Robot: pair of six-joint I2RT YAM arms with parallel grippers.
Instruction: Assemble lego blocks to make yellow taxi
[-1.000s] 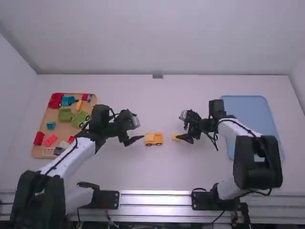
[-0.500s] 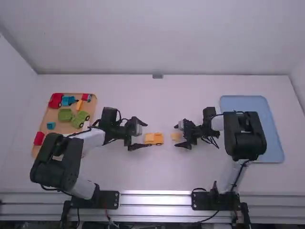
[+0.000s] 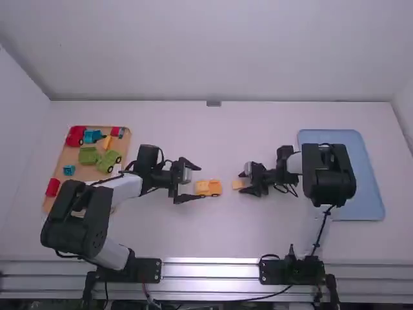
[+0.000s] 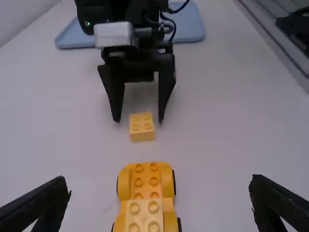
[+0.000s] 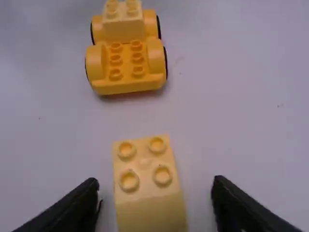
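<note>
Low over the table (image 3: 213, 236), the left gripper (image 3: 201, 183) and right gripper (image 3: 243, 183) face each other, fingers apart.

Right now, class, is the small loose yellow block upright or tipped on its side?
Upright: the small yellow block sits on the white table with its four studs facing up.

My high view: distant, looking forward and down. My wrist views: close, opposed, right nearest, sharing yellow car (image 4: 147, 181) and small block (image 5: 148, 210).
</note>
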